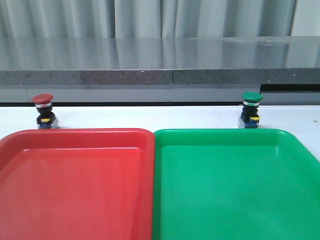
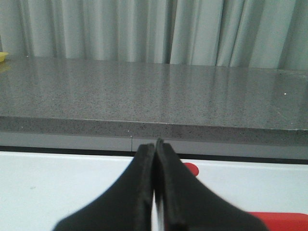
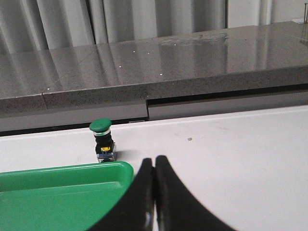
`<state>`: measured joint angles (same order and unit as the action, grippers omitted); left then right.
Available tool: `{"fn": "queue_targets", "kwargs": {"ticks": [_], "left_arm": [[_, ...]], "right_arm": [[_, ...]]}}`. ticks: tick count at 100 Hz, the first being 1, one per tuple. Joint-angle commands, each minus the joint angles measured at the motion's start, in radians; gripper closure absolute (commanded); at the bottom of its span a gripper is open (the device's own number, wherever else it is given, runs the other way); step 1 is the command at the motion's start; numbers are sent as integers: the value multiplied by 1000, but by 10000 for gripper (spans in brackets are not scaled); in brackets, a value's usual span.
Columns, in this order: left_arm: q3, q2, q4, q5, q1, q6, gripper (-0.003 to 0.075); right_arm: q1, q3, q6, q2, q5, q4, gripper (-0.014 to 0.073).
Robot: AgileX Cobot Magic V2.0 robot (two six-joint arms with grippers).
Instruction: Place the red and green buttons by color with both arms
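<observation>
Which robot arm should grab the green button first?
The right one, probably. The green button stands upright on the robot's right, behind the green tray, and the right wrist camera sees it close ahead. The right gripper has its jaws shut, so it must open first. The left gripper faces the red side.

In the front view both arms are out of frame, and the red tray (image 1: 75,185) and green tray (image 1: 235,185) run off the lower edge. In the left wrist view the left hand (image 2: 155,144) covers most of the red button (image 2: 191,169); only part of its cap shows. The buttons' labels are too small to read.
</observation>
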<state>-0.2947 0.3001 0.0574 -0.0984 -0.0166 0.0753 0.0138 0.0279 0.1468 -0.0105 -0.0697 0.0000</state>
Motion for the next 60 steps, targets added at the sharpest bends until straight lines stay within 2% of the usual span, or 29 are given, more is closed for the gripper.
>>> {"fn": "queue_targets", "kwargs": {"ticks": [1, 20, 25, 32, 49, 54, 60], "left_arm": [[-93, 90, 10, 77, -2, 8, 741], [-221, 277, 7, 28, -2, 3, 738], [-258, 328, 7, 3, -2, 3, 713], [-310, 400, 7, -29, -2, 3, 622], [-415, 565, 7, -43, -2, 3, 280], [-450, 622, 7, -45, -2, 3, 229], [-492, 679, 7, -74, -2, 3, 217]], "right_arm": [[-1, -19, -7, -21, 84, -14, 657], [-1, -19, -7, -21, 84, -14, 657], [-1, -19, -7, -21, 84, -14, 657], [-1, -19, -7, -21, 84, -14, 657], [-1, -19, -7, -21, 84, -14, 657], [-1, -19, -7, -21, 84, -14, 657], [-1, -19, -7, -21, 84, -14, 657]]}}
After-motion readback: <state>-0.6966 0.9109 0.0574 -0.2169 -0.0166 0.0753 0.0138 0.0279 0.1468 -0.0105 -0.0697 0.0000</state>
